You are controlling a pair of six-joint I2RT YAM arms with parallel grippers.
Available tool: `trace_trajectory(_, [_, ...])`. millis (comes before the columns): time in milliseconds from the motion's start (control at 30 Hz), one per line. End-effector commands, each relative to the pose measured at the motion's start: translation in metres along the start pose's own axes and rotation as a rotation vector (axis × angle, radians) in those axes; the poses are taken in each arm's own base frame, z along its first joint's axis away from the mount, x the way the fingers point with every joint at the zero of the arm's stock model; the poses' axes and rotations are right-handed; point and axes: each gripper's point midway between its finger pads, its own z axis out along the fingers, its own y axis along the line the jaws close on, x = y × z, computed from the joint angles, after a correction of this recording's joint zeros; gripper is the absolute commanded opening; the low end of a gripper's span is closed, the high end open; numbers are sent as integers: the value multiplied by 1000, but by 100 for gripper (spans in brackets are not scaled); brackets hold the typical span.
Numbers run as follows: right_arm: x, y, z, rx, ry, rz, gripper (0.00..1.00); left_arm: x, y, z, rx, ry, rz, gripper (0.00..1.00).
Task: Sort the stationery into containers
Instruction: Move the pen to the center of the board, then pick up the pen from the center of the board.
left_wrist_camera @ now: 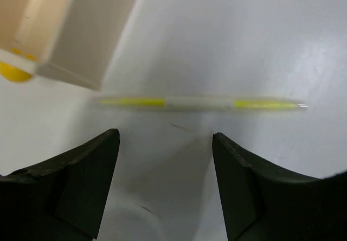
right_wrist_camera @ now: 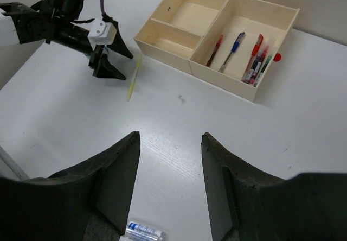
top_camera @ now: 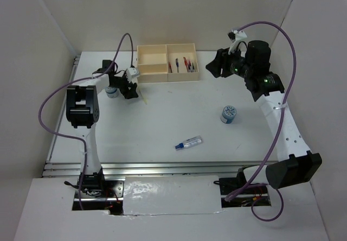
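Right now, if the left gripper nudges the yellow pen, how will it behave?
The yellow pen looks thin and round, so it probably rolls. Its straight barrel suggests stiff, light plastic. Flat on the smooth table, it may slip.

One cream-yellow rectangular box (top_camera: 154, 77) with three compartments. Thin red, blue and green pens (right_wrist_camera: 232, 50) inside: at least five, cluster hard to count. One thin yellow pen (right_wrist_camera: 133, 78). One short clear blue-ended tube (top_camera: 188, 142). Round blue-and-white cylinders (top_camera: 229, 114): two, second cylinder (top_camera: 111, 92) half hidden.

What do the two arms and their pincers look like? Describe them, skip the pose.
The left arm and right arm are white tubular links joined by boxy black joint housings. A purple cable loops along each. The left pincer and right pincer each have two broad, tapering matte-black fingers. Small green lights glow on the right arm's wrist.
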Motion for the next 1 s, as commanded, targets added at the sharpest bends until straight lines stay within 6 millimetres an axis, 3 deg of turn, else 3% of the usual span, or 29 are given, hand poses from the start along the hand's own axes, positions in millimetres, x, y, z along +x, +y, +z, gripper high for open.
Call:
trace_trajectory(0, [-10, 13, -15, -14, -32, -33, 56, -37, -3, -34, -62, -86, -54, 81])
trace_trajectory(100, [-6, 16, -17, -18, -29, -33, 56, -58, -19, -59, -115, -152, -129, 80])
trace_trajectory(133, [-5, 16, -18, -18, -27, -33, 56, -57, -29, -55, -127, -155, -144, 79])
trace_trajectory(167, [0, 19, -16, -25, -18, -29, 56, -67, -27, -66, -215, -130, -181, 76])
trace_trajectory(200, [0, 20, -18, -25, -22, -33, 56, -64, -23, -72, -271, -105, -212, 70])
trace_trajectory(233, [2, 21, -17, -28, -17, -32, 56, -73, -42, -55, -258, -70, -214, 68])
trace_trajectory(367, [15, 22, -16, -28, 4, -23, 56, -70, -47, -49, -364, -1, -460, 66])
trace_trajectory(433, [19, 22, -17, -24, 8, -21, 56, -72, -58, -42, -367, -32, -655, 73])
trace_trajectory(467, [19, 23, -19, -23, 7, -22, 56, -72, -49, -45, -459, -45, -699, 76])
trace_trajectory(533, [22, 22, -20, -15, 12, -23, 56, -72, -55, -37, -550, -40, -807, 78])
trace_trajectory(733, [25, 20, -23, -6, 16, -19, 56, -64, -61, -25, -720, 11, -916, 70])
trace_trajectory(967, [29, 18, -25, 0, 21, -14, 55, -52, -57, -3, -805, 82, -904, 57])
